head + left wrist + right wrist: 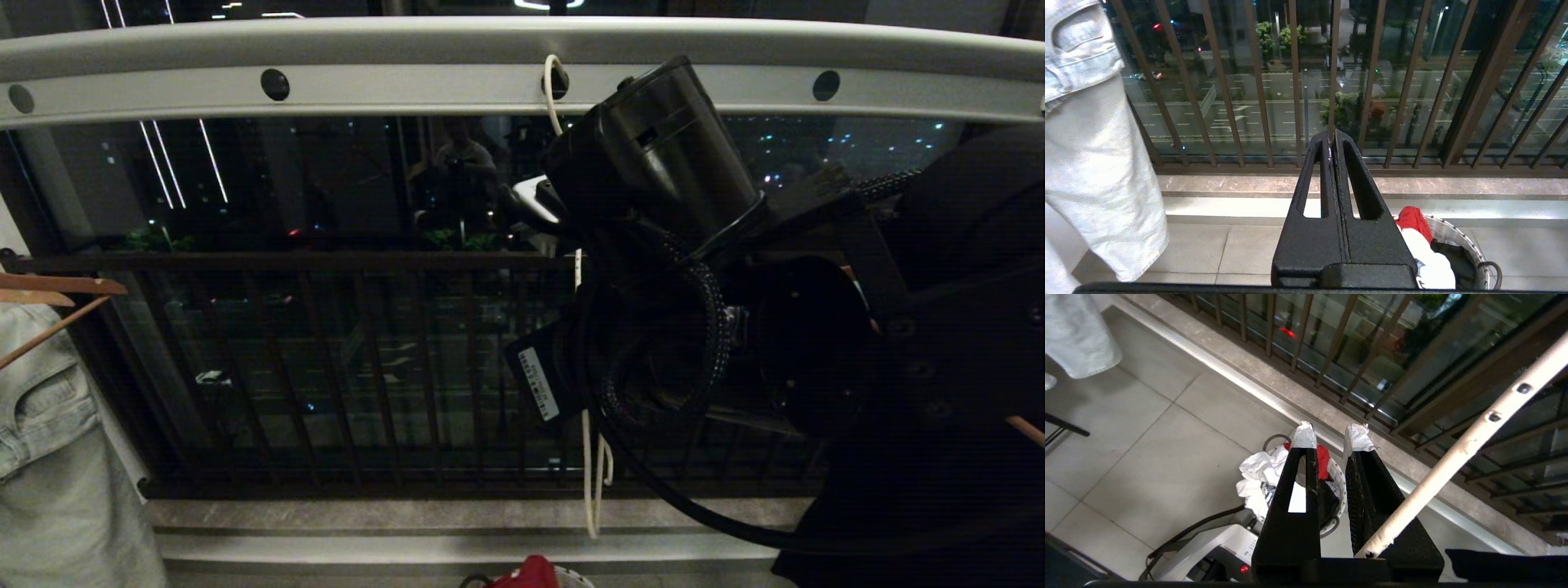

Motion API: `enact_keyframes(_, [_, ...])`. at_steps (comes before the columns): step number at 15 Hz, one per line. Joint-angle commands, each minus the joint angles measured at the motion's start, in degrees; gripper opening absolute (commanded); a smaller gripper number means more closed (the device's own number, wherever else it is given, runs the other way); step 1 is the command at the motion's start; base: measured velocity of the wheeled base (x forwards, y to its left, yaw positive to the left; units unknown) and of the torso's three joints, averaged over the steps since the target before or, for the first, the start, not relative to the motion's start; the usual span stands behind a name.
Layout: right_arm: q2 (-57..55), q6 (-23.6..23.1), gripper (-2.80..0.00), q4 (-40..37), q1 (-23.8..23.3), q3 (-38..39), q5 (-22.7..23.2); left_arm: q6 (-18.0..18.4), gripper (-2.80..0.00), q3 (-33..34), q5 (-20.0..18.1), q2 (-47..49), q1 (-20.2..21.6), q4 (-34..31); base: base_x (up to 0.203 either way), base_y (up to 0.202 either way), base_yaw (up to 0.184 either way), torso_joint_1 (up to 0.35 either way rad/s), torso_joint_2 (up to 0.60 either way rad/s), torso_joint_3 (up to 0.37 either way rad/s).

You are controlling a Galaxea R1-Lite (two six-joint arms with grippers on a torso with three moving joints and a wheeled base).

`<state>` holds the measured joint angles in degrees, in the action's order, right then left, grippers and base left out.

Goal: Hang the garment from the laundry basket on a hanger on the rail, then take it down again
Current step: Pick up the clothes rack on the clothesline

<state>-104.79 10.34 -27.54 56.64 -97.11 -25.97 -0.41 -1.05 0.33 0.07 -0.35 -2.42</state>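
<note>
Reaching up beside the thin white wire hanger (553, 98) hooked on the pale grey pierced rail (408, 86), the right gripper (1329, 435) has its taped fingers slightly parted on the wire (the left gripper (1333, 139) is pressed together). The white printed T-shirt (1257, 473) lies in the rounded pale-rimmed laundry basket (1457, 237). Best pinch the hanger's neck squarely.

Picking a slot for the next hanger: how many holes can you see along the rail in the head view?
4. One at the rail's far left end, one left of centre, one at centre holding the white hanger's hook, one on the right. Others may lie beyond the frame.
</note>
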Motion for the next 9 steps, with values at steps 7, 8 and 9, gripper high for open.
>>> enact_keyframes(7, [4.66,-0.98,-2.8,-0.09,4.92,0.21,-1.05,-0.02,-2.8,-0.01,0.02,0.01,0.0,-0.05,0.0,0.0,0.0,0.0,0.0,0.0])
enact_keyframes(8, [5.29,-1.02,-2.8,-0.14,5.72,0.32,-1.02,-0.02,-2.8,-0.01,0.02,0.01,0.0,-0.05,0.0,0.0,0.0,0.0,0.0,0.0])
enact_keyframes(9, [5.54,-1.1,-2.8,-0.15,6.26,0.34,-1.02,-0.02,-2.8,-0.01,0.02,0.01,0.0,-0.05,0.0,0.0,0.0,0.0,0.0,0.0])
